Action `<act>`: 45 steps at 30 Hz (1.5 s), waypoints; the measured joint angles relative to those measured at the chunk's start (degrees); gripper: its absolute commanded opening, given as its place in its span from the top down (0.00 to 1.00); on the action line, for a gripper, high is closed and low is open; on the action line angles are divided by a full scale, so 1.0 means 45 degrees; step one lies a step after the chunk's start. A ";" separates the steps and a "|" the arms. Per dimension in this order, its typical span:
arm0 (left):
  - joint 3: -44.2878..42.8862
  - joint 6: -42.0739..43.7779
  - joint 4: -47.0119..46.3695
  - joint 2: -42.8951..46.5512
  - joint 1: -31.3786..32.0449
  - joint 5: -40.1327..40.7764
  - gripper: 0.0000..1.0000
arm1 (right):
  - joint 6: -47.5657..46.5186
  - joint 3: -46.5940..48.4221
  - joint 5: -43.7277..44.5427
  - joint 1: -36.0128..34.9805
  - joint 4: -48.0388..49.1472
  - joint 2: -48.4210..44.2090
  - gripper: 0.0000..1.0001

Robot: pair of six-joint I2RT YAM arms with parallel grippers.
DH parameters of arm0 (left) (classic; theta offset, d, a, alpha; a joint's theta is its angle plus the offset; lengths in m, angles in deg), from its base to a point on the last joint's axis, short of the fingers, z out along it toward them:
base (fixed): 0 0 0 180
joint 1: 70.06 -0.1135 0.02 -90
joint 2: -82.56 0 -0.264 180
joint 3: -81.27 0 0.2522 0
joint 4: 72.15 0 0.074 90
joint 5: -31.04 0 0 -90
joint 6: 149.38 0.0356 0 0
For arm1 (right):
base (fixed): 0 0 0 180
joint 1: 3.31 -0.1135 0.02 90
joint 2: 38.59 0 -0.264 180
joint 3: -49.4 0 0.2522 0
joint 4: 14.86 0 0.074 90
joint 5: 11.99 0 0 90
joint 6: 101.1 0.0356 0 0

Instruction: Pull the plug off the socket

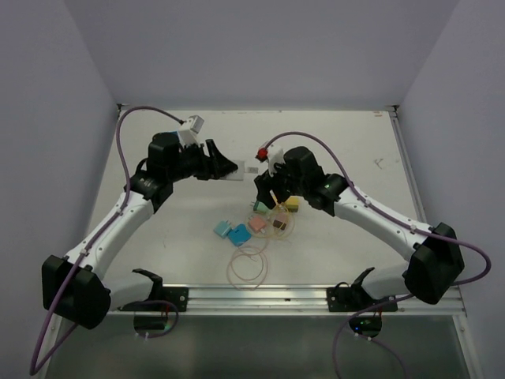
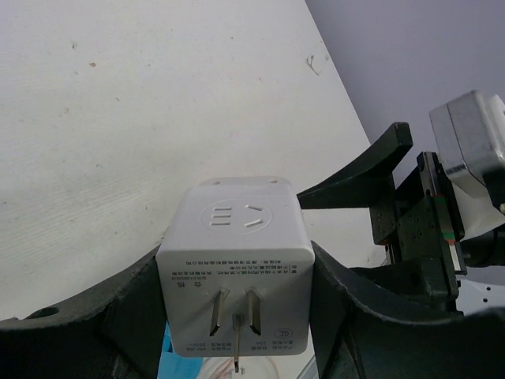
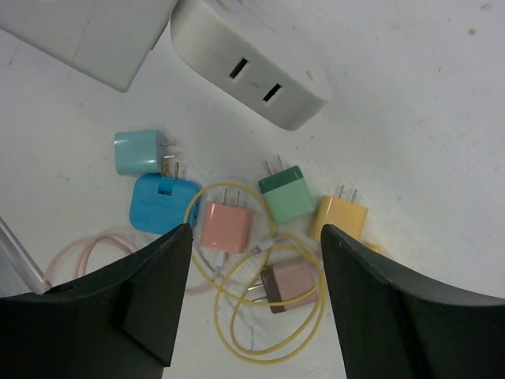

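A white socket cube (image 2: 233,268) with three metal prongs on its near face sits clamped between my left gripper's black fingers (image 2: 347,308). In the top view my left gripper (image 1: 227,168) holds it (image 1: 245,169) over the middle of the table. A white two-slot socket lies right next to the white cube (image 3: 87,39) in the right wrist view. I cannot tell if they are plugged together. My right gripper (image 1: 267,192) is open and empty (image 3: 256,237), just right of the cube, above loose plugs.
Loose plugs lie under the right gripper: teal (image 3: 140,151), blue (image 3: 162,204), pink (image 3: 226,227), green (image 3: 287,193), yellow (image 3: 341,219), brown-pink (image 3: 289,284). A yellow cable (image 3: 268,347) loops round them. A pink cable coil (image 1: 247,265) lies near the front rail.
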State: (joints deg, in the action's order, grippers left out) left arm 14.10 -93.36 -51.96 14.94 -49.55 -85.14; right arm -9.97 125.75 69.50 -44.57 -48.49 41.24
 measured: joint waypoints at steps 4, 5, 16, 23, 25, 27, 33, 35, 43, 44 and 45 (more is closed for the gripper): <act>-0.1273 0.0646 0.1651 -0.0384 -0.0112 -0.0379 1.00 | -0.1409 -0.0520 0.0044 0.0044 0.0840 -0.0816 0.35; -0.1496 0.0777 0.2011 -0.0437 -0.0131 -0.0495 1.00 | -0.1744 -0.0578 0.0039 0.0068 0.1069 -0.0991 0.35; -0.2492 0.1253 0.3900 -0.0661 -0.0233 -0.1632 1.00 | -0.3915 -0.0753 -0.1710 0.0034 0.2681 -0.1564 0.36; -0.2497 0.0986 0.3895 -0.0675 -0.0238 -0.2351 1.00 | -0.4687 -0.0617 -0.2497 -0.0185 0.2900 -0.1394 0.38; -0.2497 0.0884 0.3881 -0.0675 -0.0238 -0.2458 1.00 | -0.4877 -0.0393 -0.2686 -0.0248 0.2909 -0.1175 0.40; -0.2497 0.0733 0.3823 -0.0675 -0.0238 -0.2531 1.00 | -0.5027 -0.0233 -0.2735 -0.0325 0.2973 -0.0971 0.43; -0.2497 0.0578 0.3730 -0.0675 -0.0238 -0.2594 1.00 | -0.5489 0.0039 -0.3011 -0.0471 0.3075 -0.0398 0.54; -0.2497 0.0554 0.3730 -0.0675 -0.0238 -0.2608 1.00 | -0.5620 0.0117 -0.3045 -0.0495 0.3075 -0.0243 0.63; -0.2783 0.0525 0.4056 -0.0685 -0.0248 -0.2472 1.00 | -0.6460 0.0243 -0.3070 -0.0500 0.3104 -0.0063 1.00; -0.2890 0.0612 0.4153 -0.0704 -0.0257 -0.2453 1.00 | -0.6547 0.0243 -0.3065 -0.0500 0.3167 -0.0063 1.00; -0.2977 0.0699 0.4231 -0.0719 -0.0272 -0.2438 1.00 | -0.6635 0.0243 -0.3050 -0.0500 0.3235 -0.0063 1.00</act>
State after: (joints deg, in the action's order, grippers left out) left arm 0.71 -90.21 -32.92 11.71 -50.78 -96.11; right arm -39.83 126.84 55.77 -46.82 -33.94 40.96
